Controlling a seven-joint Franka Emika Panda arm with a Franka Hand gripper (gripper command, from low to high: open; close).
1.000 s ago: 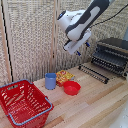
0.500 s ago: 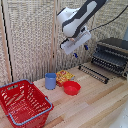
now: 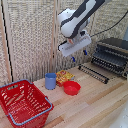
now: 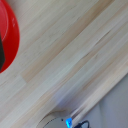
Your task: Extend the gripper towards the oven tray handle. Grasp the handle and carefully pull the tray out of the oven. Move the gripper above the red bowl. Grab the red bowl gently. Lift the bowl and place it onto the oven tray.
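With the tray (image 3: 94, 73) seemingly out, the gripper (image 3: 78, 54), fingers spread and empty, is being held at upper centre, needing descent over the bowl (image 3: 71, 88).

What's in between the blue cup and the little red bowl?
In the exterior view, a small yellow and red thing sits between the blue cup and the red bowl, slightly behind them. It is too blurred to name.

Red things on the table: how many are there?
2. The red bowl lies mid-table beside the blue cup; the red mesh basket stands at the exterior view's left.
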